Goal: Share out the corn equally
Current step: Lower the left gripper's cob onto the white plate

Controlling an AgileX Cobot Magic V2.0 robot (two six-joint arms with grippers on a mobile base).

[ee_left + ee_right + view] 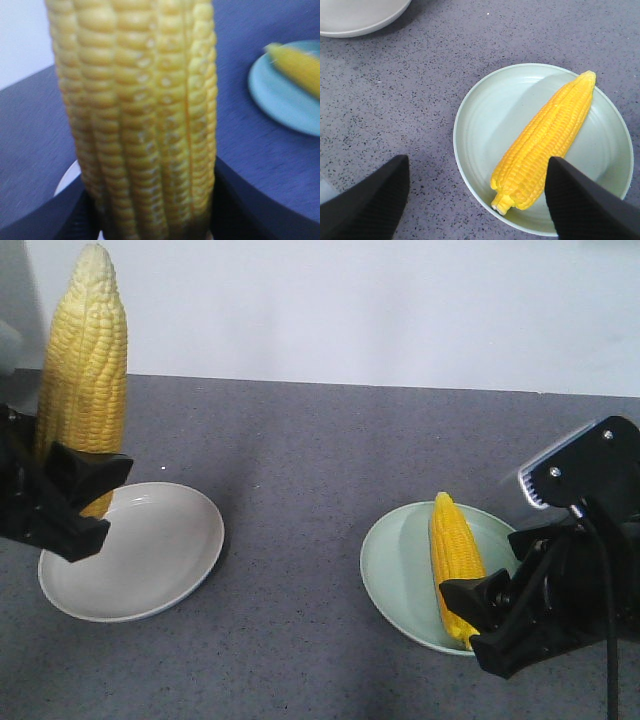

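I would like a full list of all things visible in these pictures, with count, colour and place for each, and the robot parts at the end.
corn cob held upright: 1, pale yellow, in the left gripper, tip up, over the far-left edge of the white plate; whether its base touches the plate is hidden.
corn cob lying flat: 1, bright yellow, on the green plate.
white plate: 1, white, left part of the table, nothing lying in it.
green plate: 1, pale green, right part of the table.
table: 1, dark grey, speckled, under both plates.
wall: 1, white, behind the table.
left gripper: 1, black, shut on the upright cob.
right gripper: 1, black, open, at the near end of the lying cob, holding nothing.
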